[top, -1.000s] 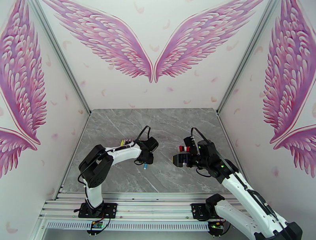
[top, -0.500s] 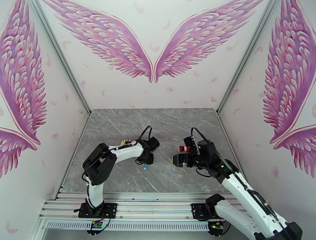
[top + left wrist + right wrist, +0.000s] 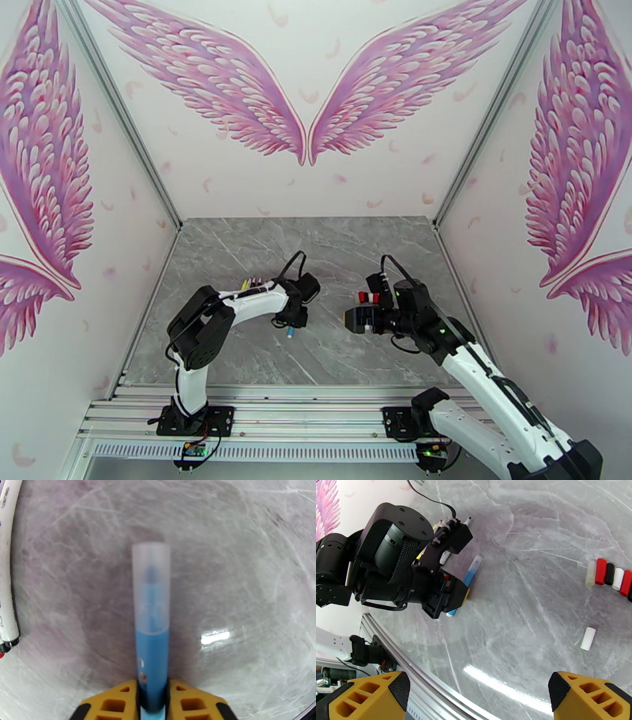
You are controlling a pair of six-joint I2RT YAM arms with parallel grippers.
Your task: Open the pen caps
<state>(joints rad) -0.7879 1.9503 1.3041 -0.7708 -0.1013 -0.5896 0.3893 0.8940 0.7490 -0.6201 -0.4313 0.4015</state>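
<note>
A blue pen lies on the grey marble table, and a translucent cap covers its far end. My left gripper is shut on the pen's near end, a yellow finger pressed against each side. From above, the left gripper points down at the blue pen at mid-table. In the right wrist view the blue pen sticks out from under the left gripper. My right gripper is open wide and holds nothing; from above the right gripper hovers right of centre.
A row of loose caps, translucent, red, black and white, lies at the right, with one white cap apart from it. More pens lie bunched behind the left arm. White pen barrels run along the left edge. The table's metal rail is close.
The left fingers have closed in on the blue pen, and the left arm's elbow has shifted slightly right. The right arm has stayed put.
</note>
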